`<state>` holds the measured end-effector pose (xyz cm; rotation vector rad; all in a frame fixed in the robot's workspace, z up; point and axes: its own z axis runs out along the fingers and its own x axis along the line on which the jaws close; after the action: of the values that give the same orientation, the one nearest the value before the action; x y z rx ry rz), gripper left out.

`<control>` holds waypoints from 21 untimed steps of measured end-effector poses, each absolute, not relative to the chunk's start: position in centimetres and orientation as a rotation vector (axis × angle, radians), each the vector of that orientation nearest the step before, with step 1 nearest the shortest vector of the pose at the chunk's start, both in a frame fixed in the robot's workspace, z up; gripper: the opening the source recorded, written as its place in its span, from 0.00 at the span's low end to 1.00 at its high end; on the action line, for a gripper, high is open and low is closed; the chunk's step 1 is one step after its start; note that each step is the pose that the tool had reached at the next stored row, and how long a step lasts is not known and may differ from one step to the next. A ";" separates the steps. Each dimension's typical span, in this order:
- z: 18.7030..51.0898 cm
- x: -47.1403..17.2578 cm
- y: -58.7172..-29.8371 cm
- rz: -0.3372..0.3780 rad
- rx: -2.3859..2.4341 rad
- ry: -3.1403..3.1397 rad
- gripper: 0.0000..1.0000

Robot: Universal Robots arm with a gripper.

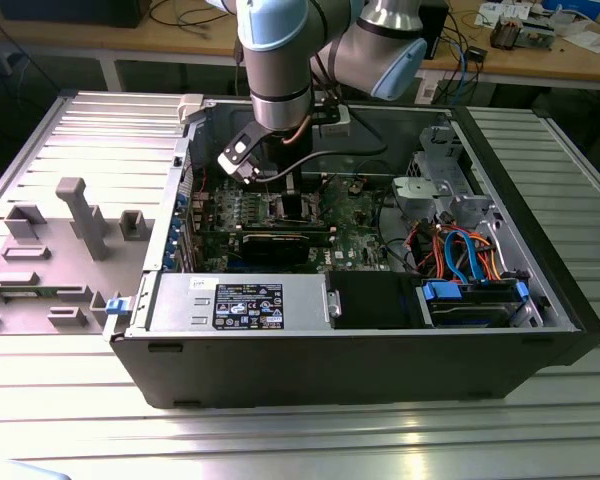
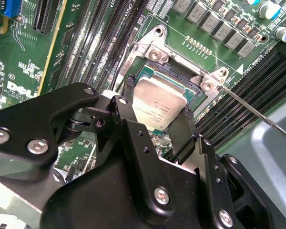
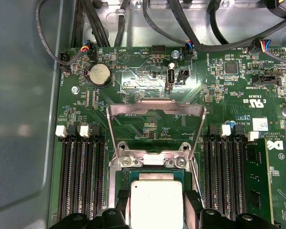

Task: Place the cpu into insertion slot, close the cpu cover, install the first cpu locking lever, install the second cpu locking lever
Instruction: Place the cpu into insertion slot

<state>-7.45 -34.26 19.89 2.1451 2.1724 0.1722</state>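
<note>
My gripper (image 2: 159, 101) is shut on the cpu (image 2: 158, 109), a silver-grey square chip, with one black finger (image 2: 127, 93) on each of two opposite edges. The chip lies level in or just over the insertion slot (image 2: 155, 51), whose metal rim and screws show around it. In the first wrist view the cpu (image 3: 155, 202) sits between the fingers (image 3: 121, 207), and the cpu cover (image 3: 155, 109) stands swung open beyond the socket. A thin wire locking lever (image 2: 257, 114) sticks out beside the socket, unlatched. In the exterior view the gripper (image 1: 285, 195) reaches down into the open computer case (image 1: 380, 370).
Black memory slots (image 3: 81, 176) flank the socket on both sides. Cables (image 3: 90, 19) run along the case wall beyond the board. A power supply (image 1: 240, 300), a drive cage (image 1: 475, 300) and coloured cables (image 1: 455, 250) fill the case's near side. A grey fixture (image 1: 80, 215) stands at the exterior view's left.
</note>
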 end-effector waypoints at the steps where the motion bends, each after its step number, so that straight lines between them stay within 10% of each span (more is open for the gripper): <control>1: 19.9 -7.5 -34.3 0.172 2.145 2.172 0.54; 21: 19.8 -7.5 -34.2 0.172 2.149 2.169 0.62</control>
<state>-7.51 -34.21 19.84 2.1485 2.1689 0.1722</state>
